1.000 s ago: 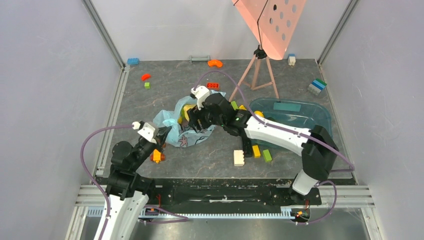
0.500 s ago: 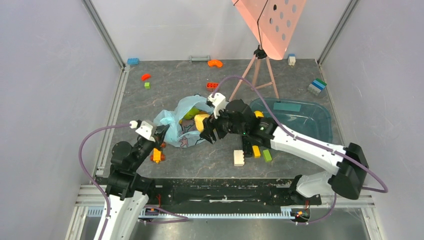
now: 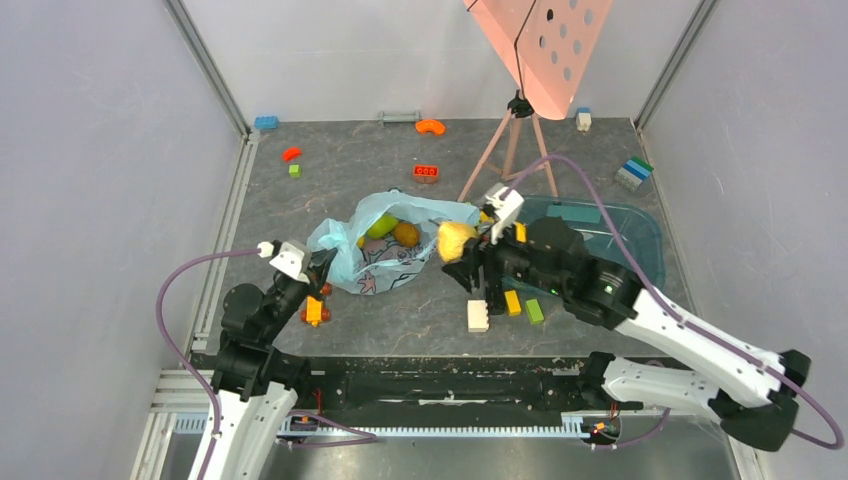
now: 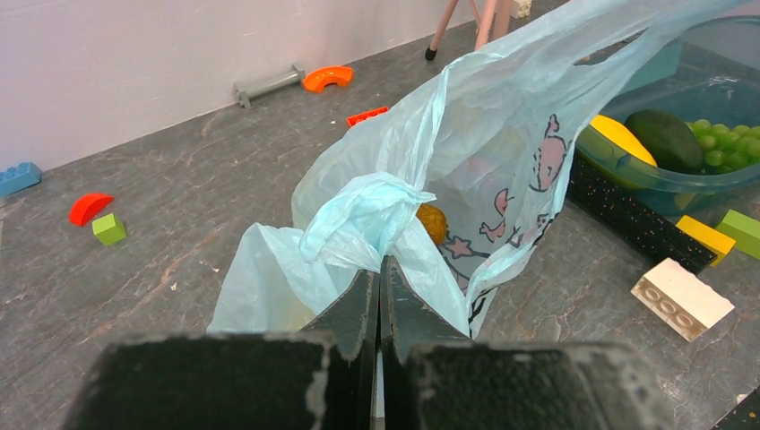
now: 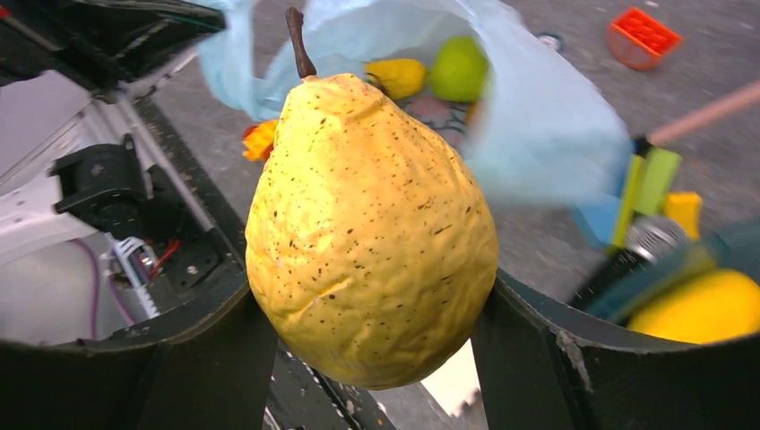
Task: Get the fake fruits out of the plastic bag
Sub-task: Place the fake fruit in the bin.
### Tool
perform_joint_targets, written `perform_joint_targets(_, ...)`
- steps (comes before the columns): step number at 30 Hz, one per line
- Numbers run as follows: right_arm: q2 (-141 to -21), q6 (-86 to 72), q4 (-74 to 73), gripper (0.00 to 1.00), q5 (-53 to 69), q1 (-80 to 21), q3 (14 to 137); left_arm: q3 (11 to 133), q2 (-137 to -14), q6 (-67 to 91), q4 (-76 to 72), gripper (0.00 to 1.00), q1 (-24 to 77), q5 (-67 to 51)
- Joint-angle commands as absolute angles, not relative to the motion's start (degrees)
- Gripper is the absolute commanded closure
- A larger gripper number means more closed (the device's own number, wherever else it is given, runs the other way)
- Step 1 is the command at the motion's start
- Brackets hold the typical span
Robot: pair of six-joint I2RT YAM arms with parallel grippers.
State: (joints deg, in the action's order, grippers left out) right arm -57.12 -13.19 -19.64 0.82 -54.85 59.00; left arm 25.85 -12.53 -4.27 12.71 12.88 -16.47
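- Fake pear [image 5: 372, 224], yellow and speckled, is clamped in the right gripper [image 3: 462, 252], just outside the plastic bag [image 4: 466, 134], above the bench [image 3: 350, 165].
- left gripper [image 4: 379, 278] is pinched tight on a bag fold, with other fruits [image 3: 381, 226] inside the bag.

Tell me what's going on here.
The left tool is shut on a bunched edge of the light blue plastic bag, holding it. The right tool grips a speckled yellow pear, held outside the bag's mouth, between the bag and the teal tub. A green fruit and a yellow-orange fruit lie inside the bag, so the job is not finished.
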Motion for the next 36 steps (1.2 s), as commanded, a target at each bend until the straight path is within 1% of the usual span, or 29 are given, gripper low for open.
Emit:
perform_joint_targets(1, -50.5, -16.8, -27.2, 0.41, -13.7, -54.4, 55.3, 26.3, -13.7, -1.2, 10.7, 0.98, 12.9, -15.2)
perform_joint_targets(4, -48.0, -18.5, -29.9, 0.41, -19.2, -53.1, 52.2, 26.4, -14.0, -1.1, 10.7, 0.98, 12.9, -15.0)
perform_joint_targets(9, -47.7, -19.0, -30.4, 0.42, -22.4, -47.3, 48.1, 26.1, -13.6, -1.1, 11.0, 0.98, 12.9, -14.6)
perform_joint_targets(14, -50.6, -16.2, -27.7, 0.42, -20.7, -35.9, 44.9, 25.7, -13.1, -1.1, 11.0, 0.98, 12.9, -14.9)
perform_joint_targets(19, -53.3, -15.5, -19.9, 0.42, -14.9, -21.4, 38.4, 25.5, -12.8, -1.2, 11.1, 0.98, 13.0, -15.0)
perform_joint_targets(22, -55.6, -15.5, -15.6, 0.42, -12.5, -15.3, 35.4, 25.2, -12.3, -1.4, 11.1, 0.98, 13.2, -14.6)
perform_joint_targets(26, -59.1, -15.7, -12.4, 0.40, -14.9, -11.3, 34.4, 24.9, -11.7, -1.5, 11.0, 0.98, 13.4, -14.2)
perform_joint_targets(36, -62.8, -15.7, -9.6, 0.26, -14.1, -7.1, 33.1, 24.4, -10.3, -1.8, 10.9, 0.98, 14.1, -12.8)
